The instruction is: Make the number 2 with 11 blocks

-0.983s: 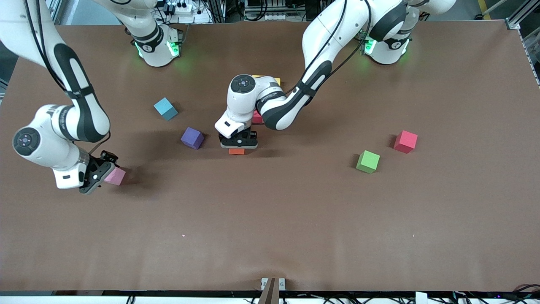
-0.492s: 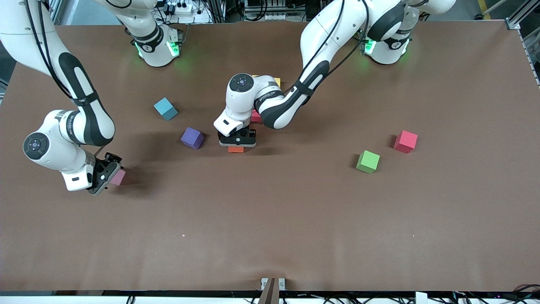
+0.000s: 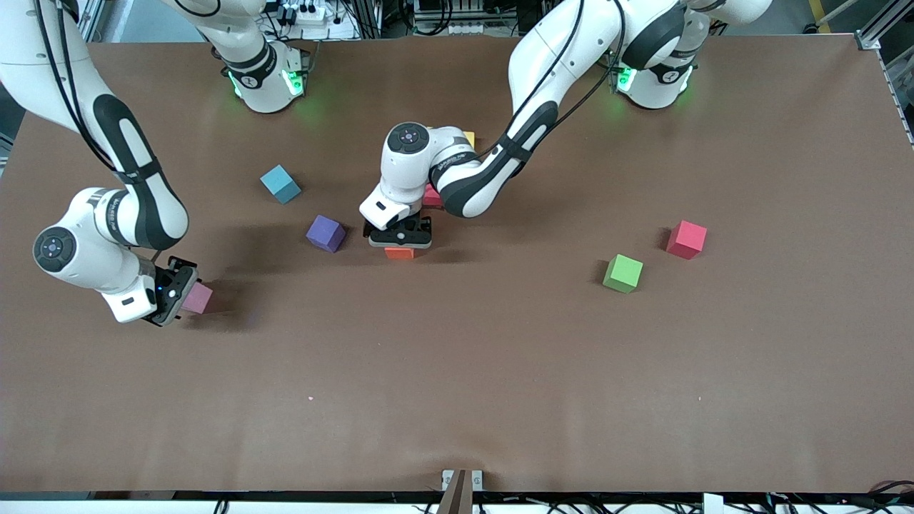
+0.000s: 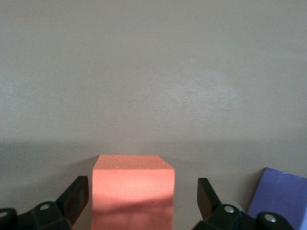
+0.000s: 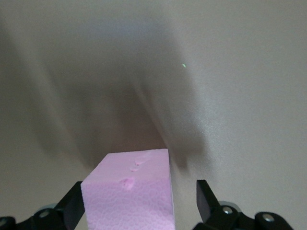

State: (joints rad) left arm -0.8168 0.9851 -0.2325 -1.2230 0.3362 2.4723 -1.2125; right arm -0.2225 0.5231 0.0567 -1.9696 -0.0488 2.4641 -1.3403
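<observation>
**Both hands spread wide, each straddling a block on the table**

The left hand [image 3: 400, 241] is down at the middle of the brown table [image 3: 500, 371], its jaws standing wide around an orange block [image 3: 399, 252] that rests on the table. In the left wrist view the orange block [image 4: 133, 191] sits between the fingers [image 4: 76, 196] with a clear gap on each side, so nothing is gripped.

Taking the orange block as the landmark: a purple block [image 3: 325, 233] lies just beside it toward the right arm's end, and a cyan block [image 3: 280, 183] lies farther from the front camera than the purple one. A red block [image 3: 432, 196] and a yellow block [image 3: 469, 137] peek out from under the left arm, farther from the camera than the orange block. A green block [image 3: 623, 273] and another red-pink block [image 3: 686, 238] lie well apart from it toward the left arm's end.

The right hand [image 3: 173, 300] is low at the right arm's end of the table, jaws wide around a pink block [image 3: 197, 298]. In the right wrist view the pink block [image 5: 128, 191] lies between the fingers [image 5: 205, 199] with a gap on one side.
</observation>
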